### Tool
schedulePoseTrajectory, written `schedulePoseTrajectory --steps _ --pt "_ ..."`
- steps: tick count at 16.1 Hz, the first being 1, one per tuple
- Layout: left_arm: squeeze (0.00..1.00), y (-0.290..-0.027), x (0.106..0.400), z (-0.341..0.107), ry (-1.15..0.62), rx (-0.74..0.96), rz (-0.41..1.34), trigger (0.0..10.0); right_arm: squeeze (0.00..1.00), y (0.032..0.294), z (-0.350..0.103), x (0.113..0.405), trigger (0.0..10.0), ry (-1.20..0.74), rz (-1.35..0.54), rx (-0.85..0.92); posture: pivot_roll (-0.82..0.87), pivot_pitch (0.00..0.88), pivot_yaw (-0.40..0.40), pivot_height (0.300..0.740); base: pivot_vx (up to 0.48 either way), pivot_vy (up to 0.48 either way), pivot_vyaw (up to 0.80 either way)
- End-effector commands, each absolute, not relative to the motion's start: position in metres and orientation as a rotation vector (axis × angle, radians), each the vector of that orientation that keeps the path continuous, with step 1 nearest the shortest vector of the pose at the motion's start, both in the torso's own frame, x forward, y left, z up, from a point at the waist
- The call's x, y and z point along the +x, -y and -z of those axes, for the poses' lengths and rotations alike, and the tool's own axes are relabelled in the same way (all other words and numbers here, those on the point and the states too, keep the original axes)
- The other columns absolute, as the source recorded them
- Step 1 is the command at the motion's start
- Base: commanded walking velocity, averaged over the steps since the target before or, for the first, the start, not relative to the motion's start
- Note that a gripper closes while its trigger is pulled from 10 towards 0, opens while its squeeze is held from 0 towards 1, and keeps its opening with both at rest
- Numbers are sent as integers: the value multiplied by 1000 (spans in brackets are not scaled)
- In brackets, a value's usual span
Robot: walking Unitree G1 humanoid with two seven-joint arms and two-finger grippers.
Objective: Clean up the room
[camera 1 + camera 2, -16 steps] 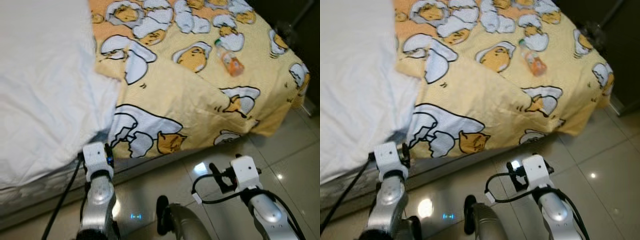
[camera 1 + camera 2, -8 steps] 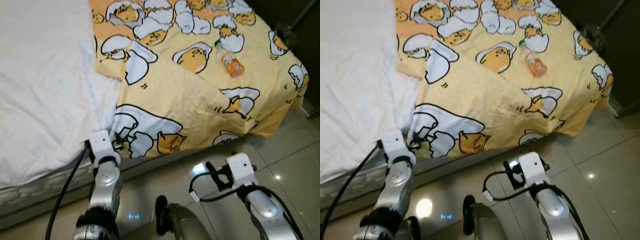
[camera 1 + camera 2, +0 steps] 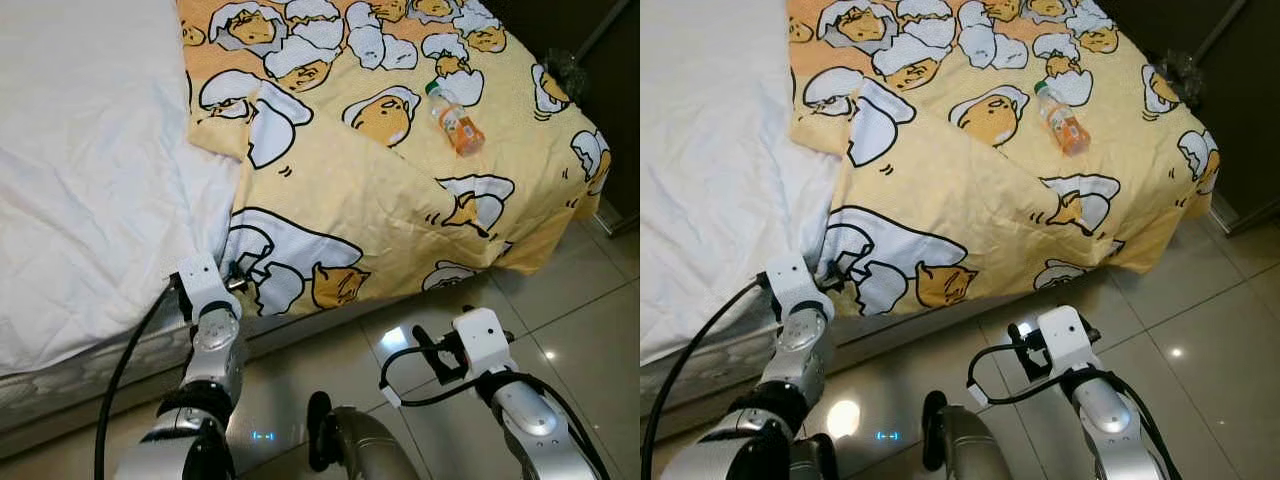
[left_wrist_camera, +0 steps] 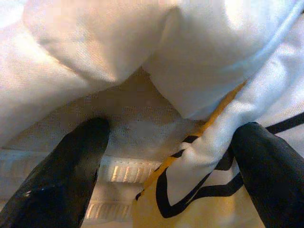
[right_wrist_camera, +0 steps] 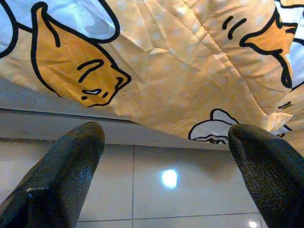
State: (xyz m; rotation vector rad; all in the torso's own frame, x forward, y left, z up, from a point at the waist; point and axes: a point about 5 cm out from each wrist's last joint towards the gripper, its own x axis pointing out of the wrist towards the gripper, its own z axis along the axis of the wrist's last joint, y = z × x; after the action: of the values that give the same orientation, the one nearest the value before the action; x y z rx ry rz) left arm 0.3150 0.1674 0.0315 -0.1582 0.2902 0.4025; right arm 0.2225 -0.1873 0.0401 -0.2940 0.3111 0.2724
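A yellow blanket (image 3: 340, 190) printed with egg cartoons covers the bed's right part, its near edge hanging over the side. A white duvet (image 3: 90, 180) lies on the left part. An orange drink bottle (image 3: 456, 122) lies on the blanket toward the far right. My left gripper (image 3: 232, 283) is at the bed's edge where duvet and blanket meet. It stands open in the left wrist view, with the blanket's hem (image 4: 199, 161) and a white fold (image 4: 118, 52) between its fingers. My right gripper (image 3: 428, 345) is open above the floor, pointing at the hanging blanket (image 5: 161, 61).
Glossy beige floor tiles (image 3: 560, 300) run along the bed's near side and right end. The mattress side (image 3: 70, 375) shows below the duvet. A dark object (image 3: 565, 70) stands past the bed's far right corner.
My left arm has reached forward and brought its gripper up to the bed's edge at the blanket's hem. The right arm has barely moved. The camera has shifted slightly.
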Motion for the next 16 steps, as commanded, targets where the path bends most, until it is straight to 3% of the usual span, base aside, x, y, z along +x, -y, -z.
schedulePoseTrajectory --steps 1,8,12,13,16 --pt "0 -176 314 -30 -289 -168 -431 10000 0 195 -37 218 10000 -334 -265 -313 -222 227 -154 736 0 0 0" --pt "0 -179 315 -49 -120 -121 -444 10000 0 198 -35 215 10000 -343 -255 -317 -223 235 -146 736 0 0 0" --pt "0 -150 292 -33 -149 -184 -322 10000 0 200 -32 212 10000 -357 -255 -318 -202 237 -141 736 0 0 0" --pt "0 -127 284 -22 -202 -231 -254 10000 0 198 -30 213 10000 -363 -263 -318 -196 236 -143 736 0 0 0" --pt "0 -110 296 -32 -172 -263 -198 10000 0 196 -29 215 10000 -366 -274 -320 -195 231 -151 736 0 0 0"
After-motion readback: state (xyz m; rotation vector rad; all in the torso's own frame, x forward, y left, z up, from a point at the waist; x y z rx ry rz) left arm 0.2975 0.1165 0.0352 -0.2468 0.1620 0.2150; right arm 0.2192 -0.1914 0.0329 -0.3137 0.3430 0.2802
